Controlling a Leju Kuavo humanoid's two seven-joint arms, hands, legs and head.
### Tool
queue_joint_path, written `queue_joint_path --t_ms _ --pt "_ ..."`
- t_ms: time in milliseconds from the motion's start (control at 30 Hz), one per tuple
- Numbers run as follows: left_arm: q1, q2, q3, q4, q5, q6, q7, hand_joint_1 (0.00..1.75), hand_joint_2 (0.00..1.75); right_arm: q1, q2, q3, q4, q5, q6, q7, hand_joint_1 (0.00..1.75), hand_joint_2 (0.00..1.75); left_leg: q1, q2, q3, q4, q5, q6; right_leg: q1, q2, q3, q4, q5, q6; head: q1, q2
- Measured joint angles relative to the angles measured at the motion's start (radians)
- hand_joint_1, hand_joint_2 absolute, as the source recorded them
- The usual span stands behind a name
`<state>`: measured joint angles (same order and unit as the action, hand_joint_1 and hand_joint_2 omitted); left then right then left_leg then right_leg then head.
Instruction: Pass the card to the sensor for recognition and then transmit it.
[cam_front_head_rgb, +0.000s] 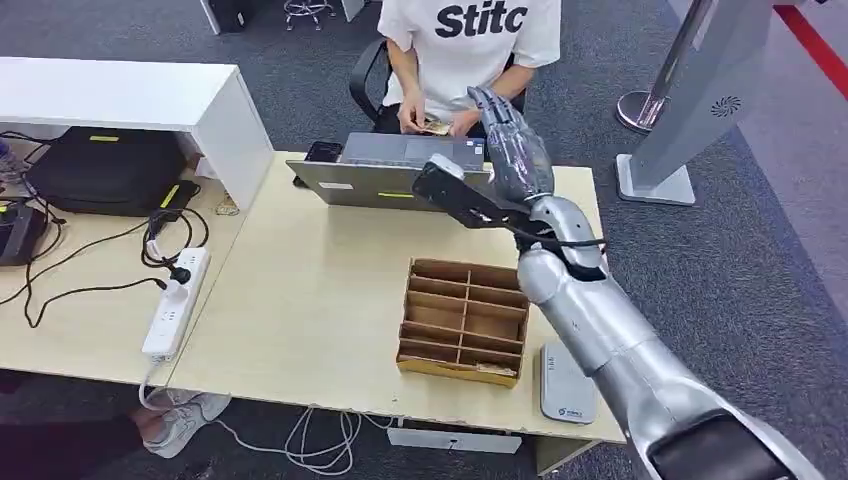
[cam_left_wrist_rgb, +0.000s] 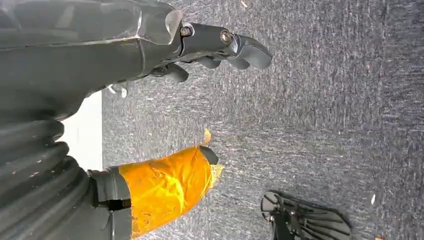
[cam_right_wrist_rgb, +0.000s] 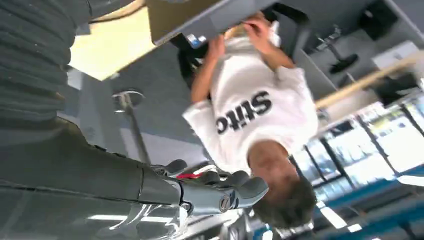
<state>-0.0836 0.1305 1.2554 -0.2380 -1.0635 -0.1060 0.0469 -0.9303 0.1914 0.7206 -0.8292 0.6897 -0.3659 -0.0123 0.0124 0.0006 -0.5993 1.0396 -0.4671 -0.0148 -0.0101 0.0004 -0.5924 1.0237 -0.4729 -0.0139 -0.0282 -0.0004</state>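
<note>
Grey carpet surrounds a pale desk (cam_front_head_rgb: 300, 300) carrying a divided cardboard box (cam_front_head_rgb: 463, 320), a laptop (cam_front_head_rgb: 400, 172), a power strip (cam_front_head_rgb: 176, 300) and, at the near right corner, a flat grey sensor (cam_front_head_rgb: 566, 385). Right hand (cam_front_head_rgb: 510, 140) is raised over the laptop toward a seated person (cam_front_head_rgb: 470, 50), fingers (cam_right_wrist_rgb: 235, 187) slightly curled with nothing in them. Card (cam_front_head_rgb: 436, 126) sits in the person's hands, beyond the laptop. Left hand (cam_left_wrist_rgb: 220, 47) hangs over the carpet, fingers loosely curled and empty, thumb wrapped in orange tape.
</note>
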Motion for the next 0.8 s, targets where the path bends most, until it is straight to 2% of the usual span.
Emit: queue_joint_path --t_ms 133,267,333,433,500,600,800 --pt "0.014 -0.005 0.010 0.002 0.027 0.009 -0.005 0.00 1.75 0.156 -0.108 0.007 -0.271 -0.010 -0.056 -0.058 0.00 1.75 0.000 0.000 0.000 0.000 -0.002 0.002 0.000 0.000 0.001 -0.002 -0.001 0.001 0.000 0.000" --pt "0.024 -0.013 0.032 0.002 0.054 0.020 -0.008 0.00 1.75 0.361 -0.226 0.008 -0.498 0.014 -0.145 -0.144 0.00 1.75 0.000 -0.002 0.001 0.000 -0.004 0.005 0.000 -0.002 0.004 -0.005 -0.002 0.002 0.000 0.000" --pt "0.028 -0.015 0.039 0.002 0.060 0.023 -0.011 0.00 1.75 0.422 -0.257 0.008 -0.551 0.016 -0.166 -0.168 0.00 1.75 0.000 -0.002 0.001 0.000 -0.004 0.005 0.000 -0.002 0.004 -0.006 -0.002 0.004 0.000 0.000" --pt "0.039 -0.021 0.062 0.002 0.080 0.030 -0.018 0.00 1.75 0.604 -0.337 -0.004 -0.675 0.019 -0.226 -0.234 0.00 1.75 0.000 -0.003 0.001 0.000 -0.007 0.007 0.000 -0.004 0.005 -0.007 -0.003 0.005 0.000 0.000" --pt "0.045 -0.026 0.075 0.002 0.085 0.035 -0.021 0.00 1.75 0.720 -0.375 -0.016 -0.740 0.024 -0.256 -0.273 0.00 1.75 0.000 -0.002 0.001 0.000 -0.008 0.007 0.000 -0.003 0.005 -0.007 -0.004 0.006 -0.001 0.000" --pt "0.047 -0.031 0.091 0.002 0.090 0.039 -0.024 0.00 1.75 0.859 -0.418 -0.042 -0.804 0.063 -0.269 -0.293 0.00 1.75 0.000 -0.002 0.001 0.000 -0.010 0.007 0.000 -0.003 0.006 -0.007 -0.005 0.007 0.000 0.000" --pt "0.048 -0.033 0.113 0.002 0.093 0.043 -0.026 0.00 1.75 1.010 -0.461 -0.095 -0.840 0.101 -0.286 -0.277 0.00 1.75 0.000 -0.002 0.001 0.000 -0.010 0.008 0.000 -0.003 0.006 -0.007 -0.006 0.008 0.000 0.000"
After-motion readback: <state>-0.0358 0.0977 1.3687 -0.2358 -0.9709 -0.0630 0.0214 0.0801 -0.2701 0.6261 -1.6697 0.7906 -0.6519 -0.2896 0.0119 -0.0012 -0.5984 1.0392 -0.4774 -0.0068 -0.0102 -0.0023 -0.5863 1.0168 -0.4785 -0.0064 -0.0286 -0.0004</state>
